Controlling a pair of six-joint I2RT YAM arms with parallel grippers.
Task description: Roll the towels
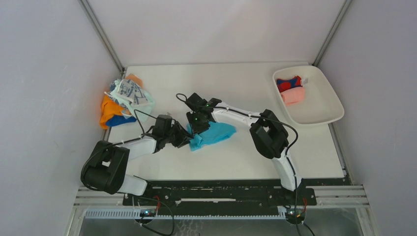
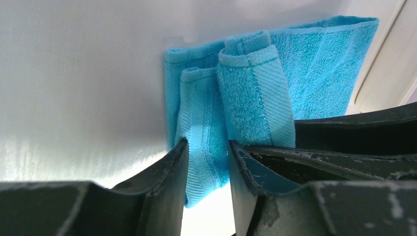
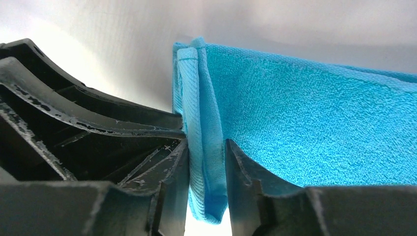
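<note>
Bright blue terry-cloth towel [image 1: 216,132] lay in the middle of the white desk [image 1: 246,88], its long axis running left to right and its left short edge turned over into a first fold. Both hands met at that edge, close together near its middle. Each had a finger on either side of the fold, with cloth filling the gap. Whether they pinched it or merely straddled it could not be told. Rolling would likely run rightward, away from both hands.
</note>
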